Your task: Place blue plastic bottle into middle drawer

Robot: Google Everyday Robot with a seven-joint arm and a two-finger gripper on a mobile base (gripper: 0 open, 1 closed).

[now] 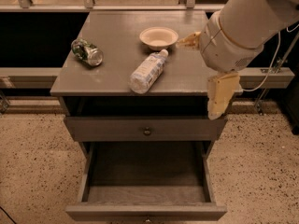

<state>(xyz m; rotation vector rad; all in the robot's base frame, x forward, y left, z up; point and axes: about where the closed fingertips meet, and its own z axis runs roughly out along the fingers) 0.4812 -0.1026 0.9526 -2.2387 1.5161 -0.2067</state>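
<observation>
The blue plastic bottle (147, 72) lies on its side near the middle of the grey cabinet top (112, 36), white cap pointing toward the back right. The middle drawer (145, 171) is pulled open below and shows a plain grey inside with nothing in it. My gripper (198, 78) hangs over the right edge of the cabinet top, to the right of the bottle and apart from it. Its cream fingers (221, 94) are spread and hold nothing.
A green-patterned can (87, 52) lies on its side at the left of the top. A small cream bowl (159, 37) stands at the back, just behind the bottle's cap. The top drawer front with a round knob (147, 131) is closed. Speckled floor surrounds the cabinet.
</observation>
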